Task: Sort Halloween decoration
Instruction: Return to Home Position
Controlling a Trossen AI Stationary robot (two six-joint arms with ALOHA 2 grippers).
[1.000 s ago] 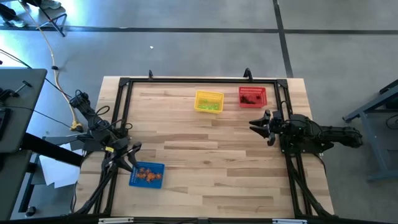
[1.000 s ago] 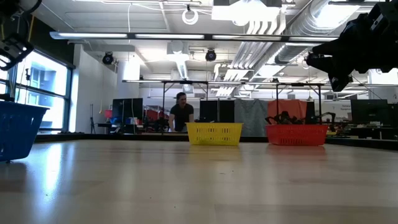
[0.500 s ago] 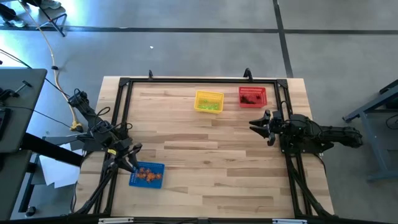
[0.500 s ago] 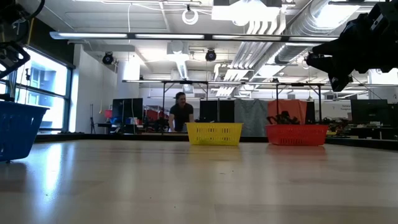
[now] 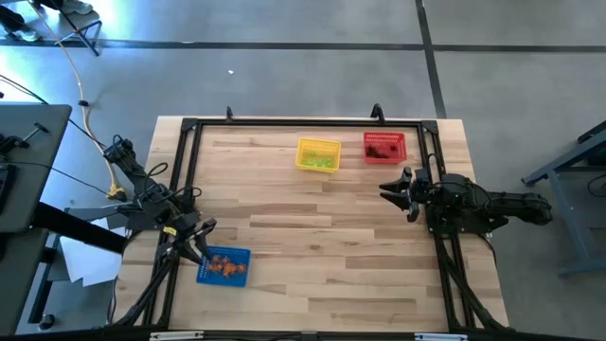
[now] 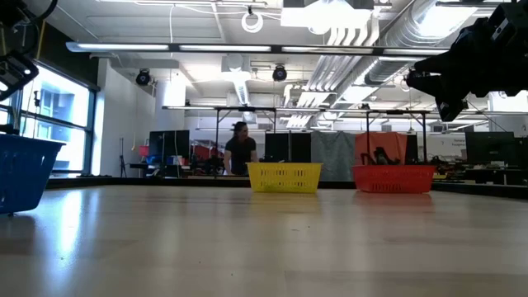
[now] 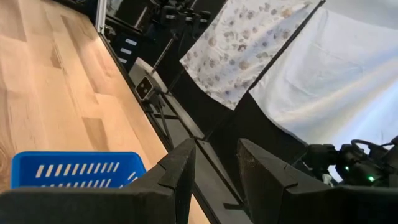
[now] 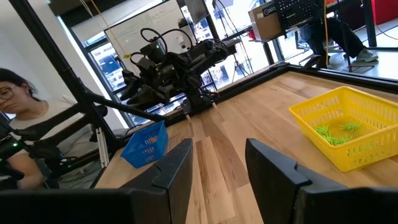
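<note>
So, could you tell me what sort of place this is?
Probably a robotics lab or workshop: exposed ceiling ducts, a concrete floor, a framed wooden table, and a person in the room behind.

Three mesh baskets on one wooden table: one blue basket at lower left of the high view, then one yellow basket and one red basket side by side at upper centre.

Three colours of trinkets, one colour per basket: orange trinkets in the blue, green trinkets in the yellow, black trinkets in the red. Too small and too heaped to count singly.

Two arms, two grippers: left gripper at lower left, right gripper at centre right, two parted fingers each.

One person far back in the low view, one person at the left edge of the right wrist view; unclear whether the same.
</note>
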